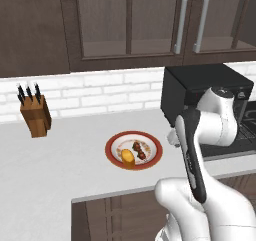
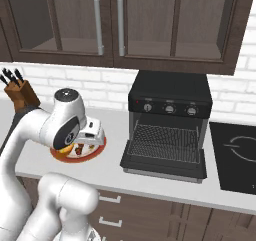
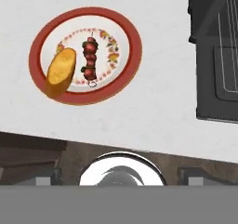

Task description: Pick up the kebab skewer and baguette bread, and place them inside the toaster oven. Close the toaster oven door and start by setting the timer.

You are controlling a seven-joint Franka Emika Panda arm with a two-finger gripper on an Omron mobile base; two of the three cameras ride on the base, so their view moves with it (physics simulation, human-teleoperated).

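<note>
**Pincer hanging open beside the plate of food**

In the right base view the white arm is covering most of the plate (image 2: 98,146), so the food there is hard to make out. In the left base view the arm is hiding the front of the toaster oven (image 1: 200,82). In the hand view the oven is getting cut off at the right edge.

The hand view is giving the best look at the food. The baguette bread (image 3: 61,72) is lying on one side of the plate, with one end sitting over the red rim. The kebab skewer (image 3: 90,60) is lying just beside it, in the middle of the plate. A thin gap is showing between them.

The plate is sitting near the front edge of the worktop (image 1: 60,160), beside the oven. Lots of bare worktop is lying around the plate. A knife block (image 1: 36,115) is standing well apart, back by the brick wall.

The toaster oven door (image 2: 165,169) is lying down flat and open, reaching out toward the worktop's front edge. The wire rack (image 2: 167,140) inside is showing. The grey knobs (image 2: 169,108) are sitting in a row above it.

The arm is bending at the elbow and reaching out over the worktop. The pincer (image 2: 91,135) is hanging beside the plate and looking down. Its two tips are standing wide apart, released, holding nothing.
</note>
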